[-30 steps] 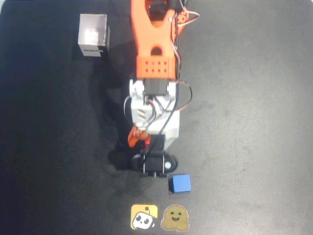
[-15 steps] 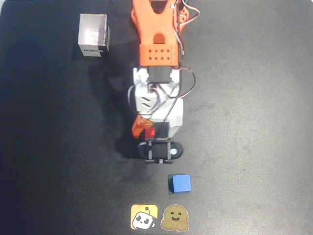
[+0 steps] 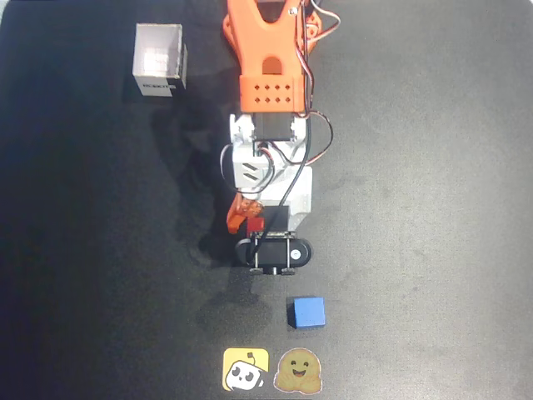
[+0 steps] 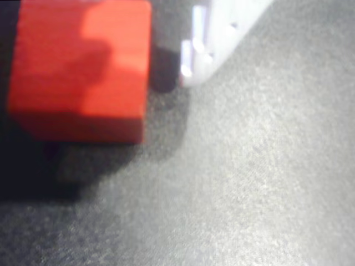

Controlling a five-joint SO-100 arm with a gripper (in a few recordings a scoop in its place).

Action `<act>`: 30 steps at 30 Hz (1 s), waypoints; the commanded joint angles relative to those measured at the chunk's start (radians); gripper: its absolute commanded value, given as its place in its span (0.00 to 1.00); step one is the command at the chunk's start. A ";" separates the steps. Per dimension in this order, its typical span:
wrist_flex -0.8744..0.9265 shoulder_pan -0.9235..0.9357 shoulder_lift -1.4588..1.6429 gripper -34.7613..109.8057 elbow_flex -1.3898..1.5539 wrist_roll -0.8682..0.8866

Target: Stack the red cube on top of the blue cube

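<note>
Overhead view, left to right: a white open box (image 3: pixel 158 60) sits upper left on the black table (image 3: pixel 433 167), well apart from everything else. Center, the orange and white arm (image 3: pixel 271 100) reaches down from the top edge, wires looping along its right side. At its lower end the gripper (image 3: pixel 252 218) is open around the red cube (image 3: pixel 255 223); just a small red patch of it shows between an orange finger (image 3: pixel 239 215) on the left and the white body on the right. A black camera mount (image 3: pixel 273 253) sits just below the cube. Below that and slightly right, the blue cube (image 3: pixel 306 312) rests on the table, near the gripper but apart from it, nothing on top. At the bottom edge two stickers, a yellow one (image 3: pixel 245 369) and a tan smiling one (image 3: pixel 298 370), lie side by side just below the blue cube. Wrist view: red cube (image 4: pixel 83 66) large at upper left, blurred, casting a shadow on the table (image 4: pixel 266 183) beneath it; a white finger (image 4: pixel 213 39) just to its right, contact there hard to tell through the blur. The cube is not lifted clear of the table.
</note>
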 commanded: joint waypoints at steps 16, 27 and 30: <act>-0.054 0.021 0.044 0.25 0.034 -0.002; 0.091 0.025 0.086 0.24 -0.035 0.017; 0.173 0.025 0.109 0.24 -0.081 0.026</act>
